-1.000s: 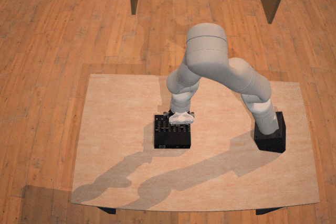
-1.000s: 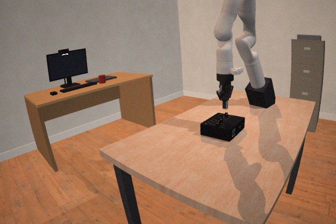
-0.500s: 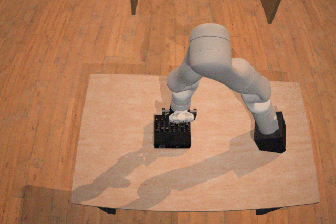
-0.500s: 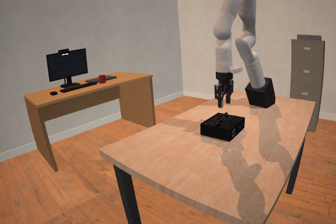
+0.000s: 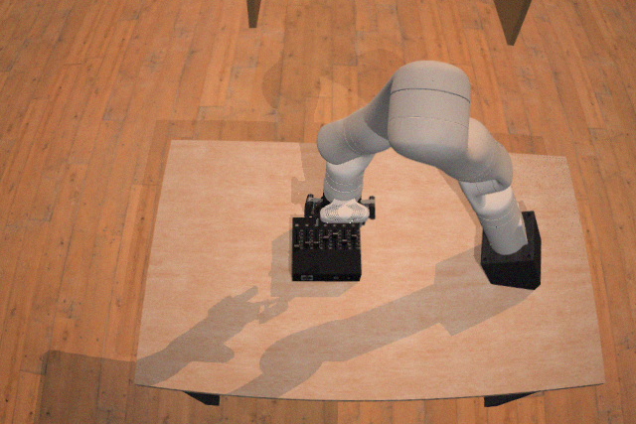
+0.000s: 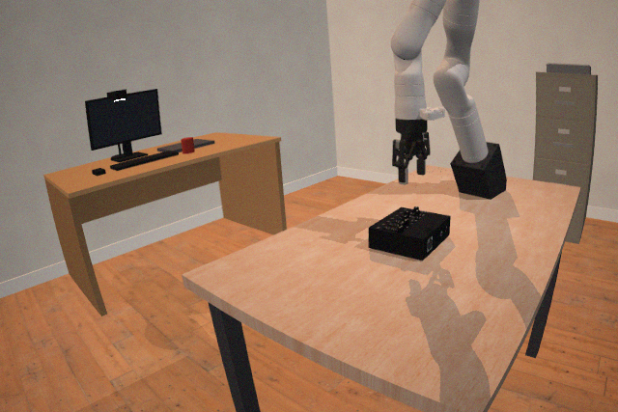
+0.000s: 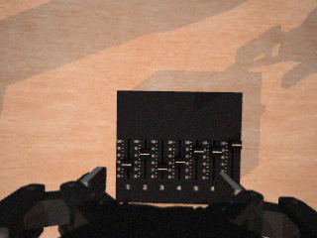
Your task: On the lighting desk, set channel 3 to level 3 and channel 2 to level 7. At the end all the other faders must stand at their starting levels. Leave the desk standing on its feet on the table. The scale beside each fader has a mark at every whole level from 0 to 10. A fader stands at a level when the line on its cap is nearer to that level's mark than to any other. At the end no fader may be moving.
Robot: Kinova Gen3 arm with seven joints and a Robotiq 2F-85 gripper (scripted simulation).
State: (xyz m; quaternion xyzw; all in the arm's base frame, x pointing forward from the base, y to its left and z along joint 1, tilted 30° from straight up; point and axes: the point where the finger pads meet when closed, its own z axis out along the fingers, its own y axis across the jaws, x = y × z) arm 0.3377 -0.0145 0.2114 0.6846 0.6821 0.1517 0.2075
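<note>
- One black lighting desk sits flat near the middle of a pale wooden table, a low box with a row of faders along one edge of its top.
- Seen from the wrist, seven fader caps each carry a pale line and stand at uneven heights beside white tick scales, with small numbers under the tracks.
- The gripper hangs above the desk's fader end, touching nothing, its fingers spread wide with nothing between them.
- The arm's black base stands on the table, well apart from the desk.
- The scale marks and numbers are too blurred to read exact levels; the last number is partly covered by a fingertip.
- From the top, the wrist hides the desk's far edge.
</note>
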